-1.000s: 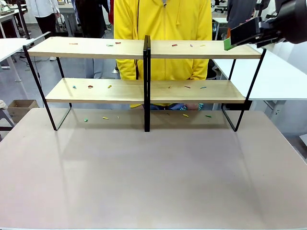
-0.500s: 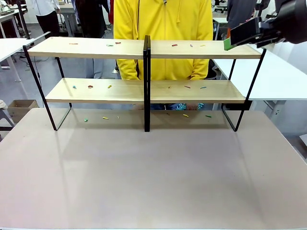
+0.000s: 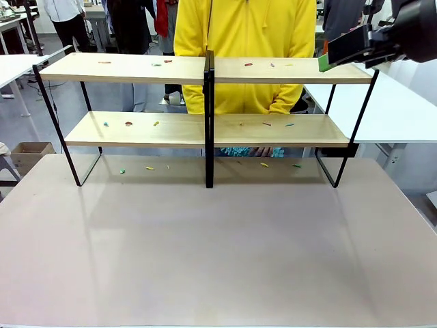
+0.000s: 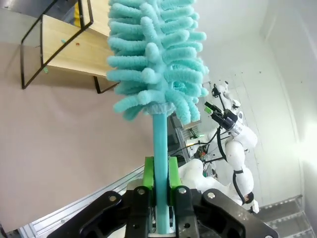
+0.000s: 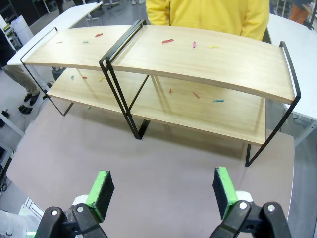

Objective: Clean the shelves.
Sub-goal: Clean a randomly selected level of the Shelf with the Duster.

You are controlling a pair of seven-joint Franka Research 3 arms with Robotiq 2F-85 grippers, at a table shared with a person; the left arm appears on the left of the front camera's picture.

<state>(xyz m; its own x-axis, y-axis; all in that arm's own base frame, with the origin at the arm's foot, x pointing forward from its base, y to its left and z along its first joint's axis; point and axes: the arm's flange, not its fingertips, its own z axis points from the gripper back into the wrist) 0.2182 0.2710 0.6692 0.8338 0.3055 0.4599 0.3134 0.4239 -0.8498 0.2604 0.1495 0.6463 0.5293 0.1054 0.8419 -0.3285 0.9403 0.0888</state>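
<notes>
The shelves (image 3: 136,68) stand across the far half of the table, two light-wood boards in a black frame with a centre upright. Small coloured scraps (image 3: 248,64) lie on both boards, and more scraps lie on the table under them. My right gripper (image 3: 326,60) hovers by the top board's right end. From the right wrist it stands open (image 5: 162,193) above the table, with the shelves (image 5: 198,54) ahead and nothing between the green pads (image 5: 101,191). My left gripper (image 4: 161,186) is shut on the handle of a fluffy teal duster (image 4: 156,54), with a shelf end (image 4: 74,47) beyond it.
A person in a yellow hoodie (image 3: 239,27) stands close behind the shelves. White tables flank the scene at left (image 3: 13,67) and right (image 3: 403,109). A cardboard box (image 3: 27,152) sits on the floor at left. The beige table (image 3: 218,253) is bare in front.
The person behind the shelves has shifted a little to the right. My left gripper has moved a little sideways, the right one has not moved, and the scraps lie where they were.
</notes>
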